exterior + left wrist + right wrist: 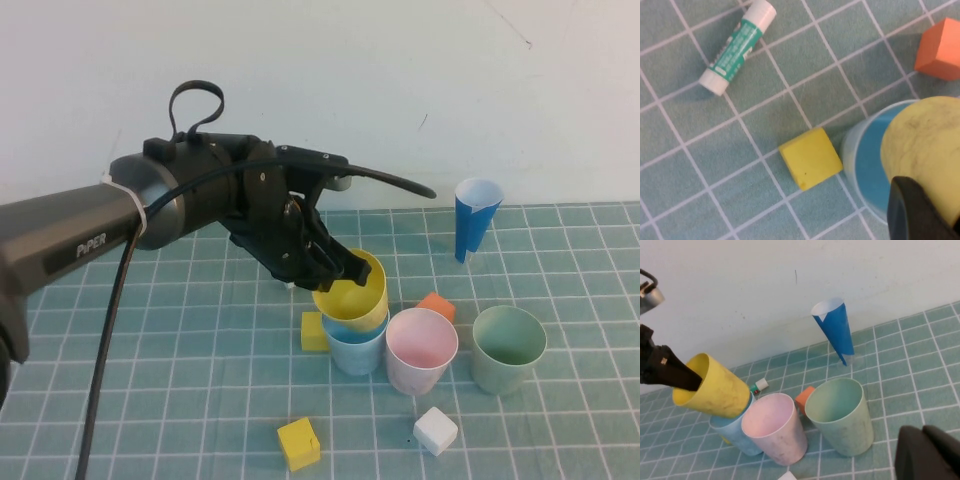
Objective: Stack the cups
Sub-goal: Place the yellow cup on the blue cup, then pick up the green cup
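My left gripper (pixel 345 268) is shut on the rim of the yellow cup (pixel 352 297) and holds it tilted, its base dipping into the light blue cup (pixel 356 350) standing on the mat. In the left wrist view the yellow cup (pixel 925 145) sits over the blue cup (pixel 865 170). The pink cup (pixel 421 348) and the pale green cup (pixel 509 346) stand upright to the right of the blue one. My right gripper (pixel 927 452) is shut and empty, near the green cup (pixel 840 415), and out of the high view.
A blue-and-white paper cone (pixel 474 215) stands at the back right. An orange cube (pixel 436 305) lies behind the pink cup, a yellow cube (pixel 313 331) beside the blue cup. Another yellow cube (pixel 299 443) and a white cube (pixel 435 430) lie in front. A glue stick (pixel 737 47) lies under the left arm.
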You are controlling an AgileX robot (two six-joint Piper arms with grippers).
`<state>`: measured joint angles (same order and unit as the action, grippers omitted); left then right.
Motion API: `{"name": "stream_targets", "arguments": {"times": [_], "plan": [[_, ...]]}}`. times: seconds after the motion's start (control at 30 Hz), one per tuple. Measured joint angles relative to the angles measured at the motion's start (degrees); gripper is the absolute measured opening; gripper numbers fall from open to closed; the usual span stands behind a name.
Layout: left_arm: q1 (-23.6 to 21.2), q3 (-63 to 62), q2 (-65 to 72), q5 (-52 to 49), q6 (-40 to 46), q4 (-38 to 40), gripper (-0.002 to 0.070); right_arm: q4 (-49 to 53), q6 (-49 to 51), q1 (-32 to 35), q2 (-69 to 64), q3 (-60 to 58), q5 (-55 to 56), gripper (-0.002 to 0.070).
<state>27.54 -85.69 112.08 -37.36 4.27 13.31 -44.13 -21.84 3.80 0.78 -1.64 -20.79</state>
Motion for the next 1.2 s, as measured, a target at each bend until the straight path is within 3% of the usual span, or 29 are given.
{"name": "stream_targets", "arguments": {"times": [0.23,0.3,0.47,0.6,0.73,0.97,1.2], "plan": [[0.0,-0.64,3.33,-3.92,0.42,-0.85,0.0023,-0.5,-0.22,0.0,0.0,0.0,-0.11,-0.0001],[0.0,-0.64,3.73,-4.59,0.42,-0.85,0.0079,-0.95,-0.22,0.0,0.0,0.0,-0.11,-0.0001],[0.0,-0.7,3.45,-4.71,0.55,-2.87,0.0321,-1.76,-0.22,0.0,0.0,0.0,-0.11,-0.0001],[0.0,-0.7,1.4,-4.71,-0.3,-7.25,0.0405,-2.52,-0.34,0.0,0.0,0.0,-0.18,0.0022],[0.0,-0.7,-3.97,-4.6,-1.46,-11.66,0.0352,-3.1,-0.34,0.0,0.0,0.0,-0.18,0.005],[0.0,1.14,-16.42,-3.92,-1.81,-15.62,0.005,1.51,-1.51,0.0,-1.34,6.65,-4.45,0.0056],[0.0,16.21,-31.12,1.42,-2.96,-16.36,0.0004,17.07,-1.77,0.0,-18.93,20.0,-11.67,0.0057]]}}
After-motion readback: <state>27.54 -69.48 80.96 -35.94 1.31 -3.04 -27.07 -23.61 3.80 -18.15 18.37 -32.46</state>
